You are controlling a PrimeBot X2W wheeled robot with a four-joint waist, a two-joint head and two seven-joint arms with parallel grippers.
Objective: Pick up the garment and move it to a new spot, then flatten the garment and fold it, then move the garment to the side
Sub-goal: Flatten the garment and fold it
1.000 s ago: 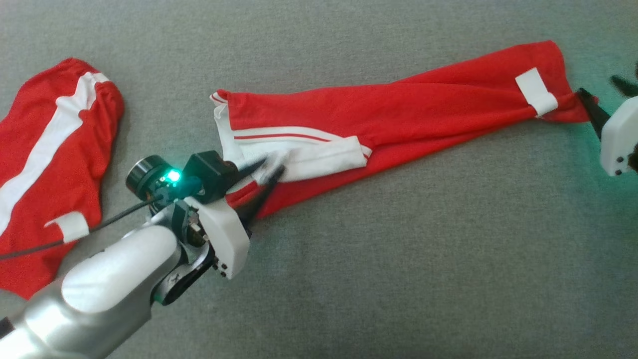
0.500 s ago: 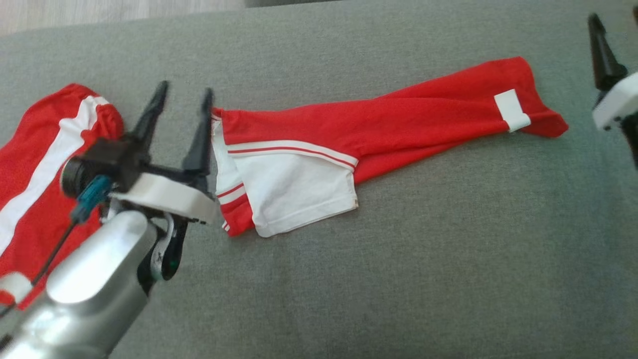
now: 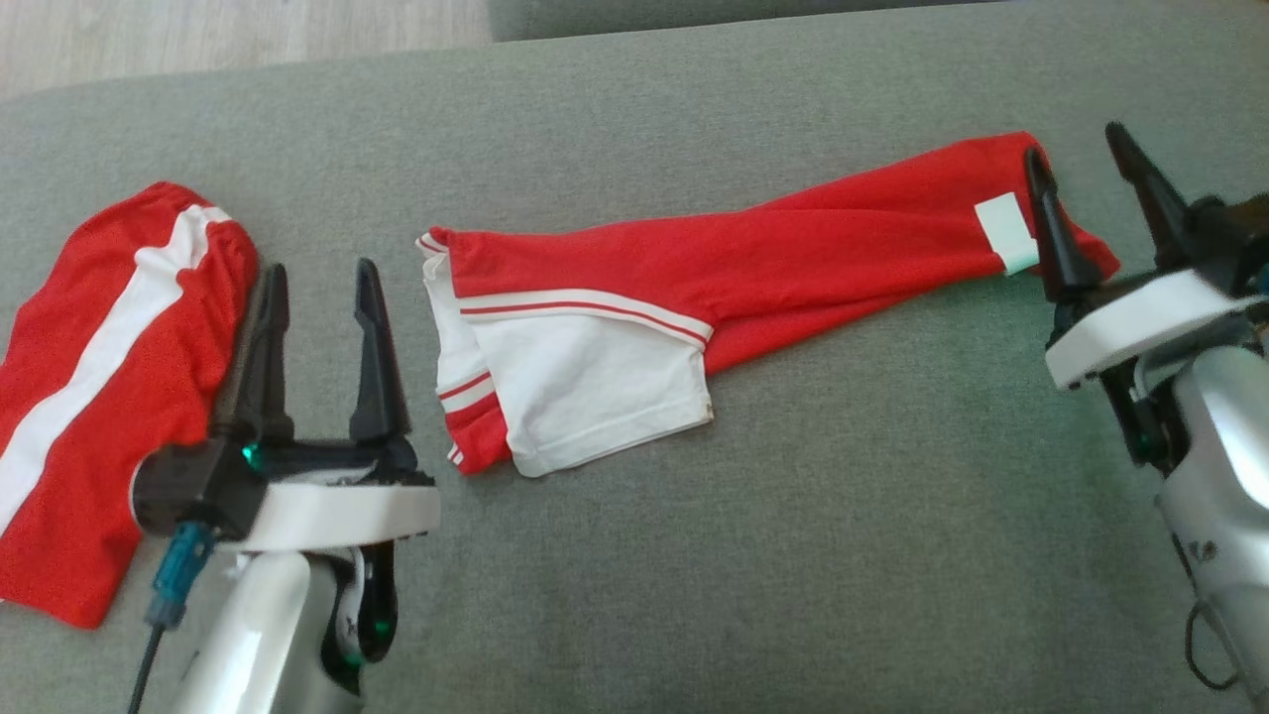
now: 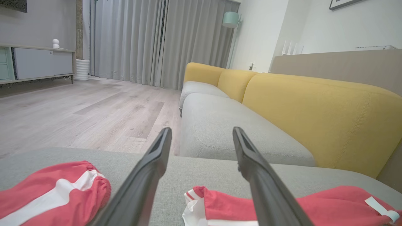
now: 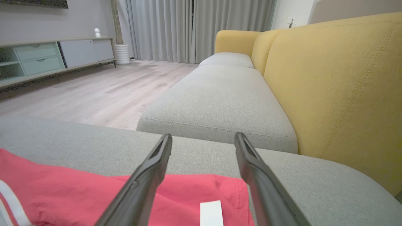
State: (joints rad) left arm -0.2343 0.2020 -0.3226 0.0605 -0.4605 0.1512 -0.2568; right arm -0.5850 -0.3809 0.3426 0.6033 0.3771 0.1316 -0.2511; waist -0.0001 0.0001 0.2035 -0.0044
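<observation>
1. Both hands are released. The left hand (image 3: 318, 266) has its two dark fingers spread wide and pointing up the head view, over the grey sofa cushion (image 3: 793, 555). It stands just left of the garment (image 3: 793, 238) and does not touch it.
2. A second ago this hand was half open at the garment's white-striped end, with the cloth bunched under its fingers. Half a second ago it was already let go and beside the cloth.
3. The right hand (image 3: 1076, 139) is open too, its fingers either side of the garment's far right tip, close to the white label (image 3: 1006, 230). A second ago its fingers were at that same tip. Half a second ago it had drawn off to the upper right edge of the view.
4. The garment lies stretched across the cushion in a long red band rising to the right. Its white panel (image 3: 595, 387), crumpled before, now lies spread flat at the left end.
5. A second red garment (image 3: 99, 397) with a white stripe lies apart, to the left of the left hand.
6. The head view has shifted since a second ago, and wood floor (image 3: 238, 40) now shows along the top.
7. Looking along the left hand (image 4: 201, 129), both garments (image 4: 329, 207) (image 4: 53, 191) lie below the fingers, with a yellow backrest (image 4: 314, 116) beyond.
8. Under the right hand (image 5: 203, 135) lie red cloth (image 5: 78, 194) and the label (image 5: 211, 213).
</observation>
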